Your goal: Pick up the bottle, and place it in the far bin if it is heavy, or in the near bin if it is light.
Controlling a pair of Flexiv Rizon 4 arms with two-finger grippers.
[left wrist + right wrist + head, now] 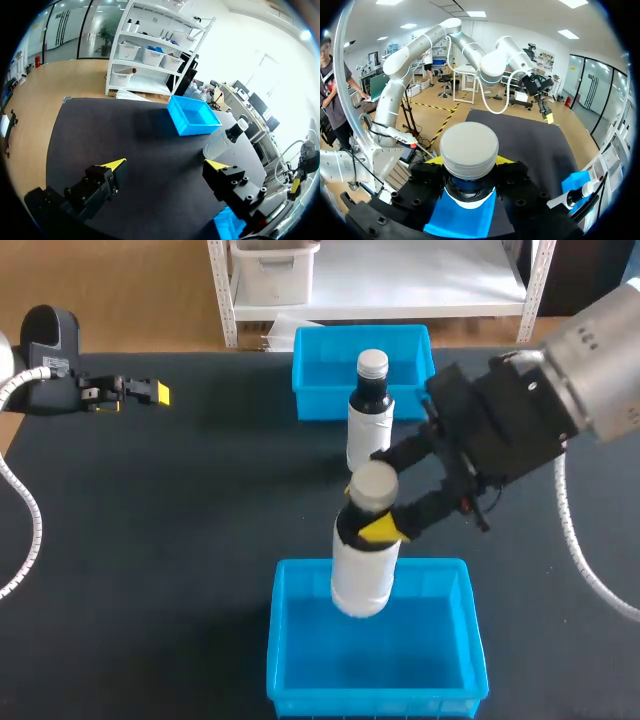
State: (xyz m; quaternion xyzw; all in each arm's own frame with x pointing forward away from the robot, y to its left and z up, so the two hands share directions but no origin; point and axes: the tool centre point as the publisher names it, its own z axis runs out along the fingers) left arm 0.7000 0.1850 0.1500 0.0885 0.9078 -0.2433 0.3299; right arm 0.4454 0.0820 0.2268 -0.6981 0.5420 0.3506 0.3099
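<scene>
**Bottle hangs over the near bin: set it down gently**

Over on the left, the left gripper [150, 393] sits well apart from the action, near the bench's [200, 500] far left edge. Its fingers are spread wide with nothing between them, plain to see in its own wrist view.

Moving to the middle, two bottles are in play. The spare bottle [368, 415] stands upright on the bench, just in front of the far bin [318, 370]. Nearer the camera is the held bottle [362, 565], gripped at its dark neck just under the grey cap. Its body hangs over the far side of the near bin [470, 640]. Whether its base has met the bin floor, I cannot tell.

From the right comes the right gripper [375, 515], clamped on that neck from both sides. The right wrist view confirms it, with the cap sitting snug between the fingers.

By the look of it, this one has been judged light and the placing is the step in hand. To do it well:

- Keep the bottle upright.
- Carry it a touch further in from the bin's far wall.
- Lower it until the base sits flat.
- Only then spread the fingers.
- Lift straight up afterwards.

The spare bottle stands close behind the far finger. A sideways swing could topple it.
</scene>
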